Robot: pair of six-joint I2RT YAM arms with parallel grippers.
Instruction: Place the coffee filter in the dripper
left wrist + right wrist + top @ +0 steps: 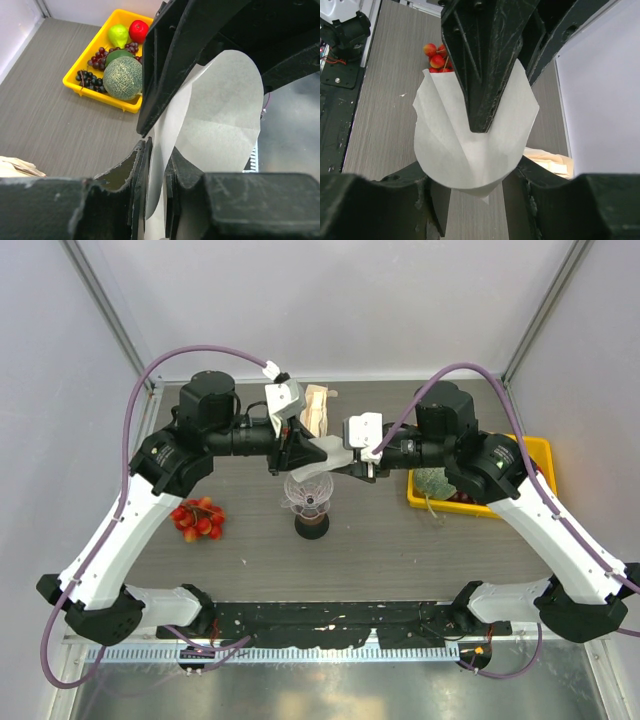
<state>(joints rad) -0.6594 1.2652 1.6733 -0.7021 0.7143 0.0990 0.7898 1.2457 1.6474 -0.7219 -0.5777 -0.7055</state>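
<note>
Claws of both arms meet over the middle of the tabletop point(400, 540), with the coffee filter point(445, 140) between them, opened into a cone. The left claw point(159, 155) is closed on the paper edge. The right claw point(472, 172) has its fingers apart on both sides of the cone; whether they press it I cannot tell. Below, the dripper point(308, 492) stands on a dark brown cup point(312, 527). Any print on the packet point(317, 410) behind is too small to read.

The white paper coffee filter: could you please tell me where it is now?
In the top view, the white paper coffee filter is held mid-air, pinched between the left gripper and right gripper, just above the clear ribbed dripper.
</note>
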